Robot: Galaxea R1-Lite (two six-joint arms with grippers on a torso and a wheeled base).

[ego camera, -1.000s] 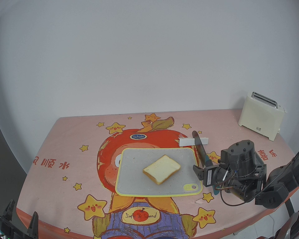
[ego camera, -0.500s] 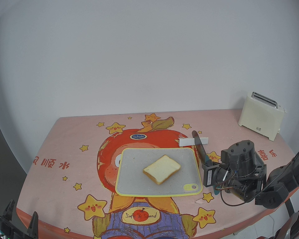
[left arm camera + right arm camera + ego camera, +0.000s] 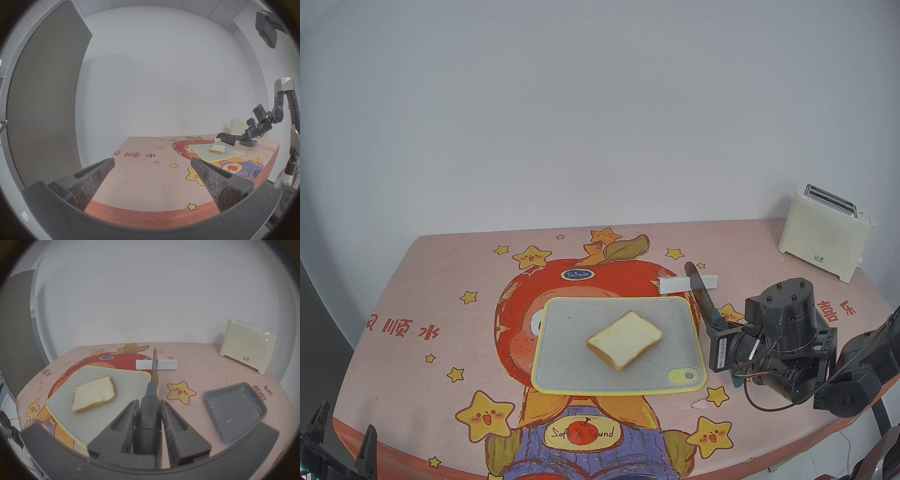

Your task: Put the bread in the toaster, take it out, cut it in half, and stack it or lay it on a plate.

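We see our right gripper (image 3: 148, 404), its fingers (image 3: 125, 422) pinching the knife (image 3: 154, 363) handle just beside the cutting board (image 3: 569, 359), where 1 bread slice (image 3: 625, 339) lies flat. Our left gripper (image 3: 152, 162), fingers spread, hangs near the desk (image 3: 456, 269) corner.

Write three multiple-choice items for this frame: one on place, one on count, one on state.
1. Where is the bread?
A. in the toaster
B. on the board
C. on the tray

2. How many slices are out?
A. one
B. two
C. three

3. The right gripper is:
A. open and empty
B. shut on the bread
C. shut on the knife

Key:
1. B, the slice lies flat on the board.
2. A, a single whole slice shows.
3. C, it clamps the knife handle.
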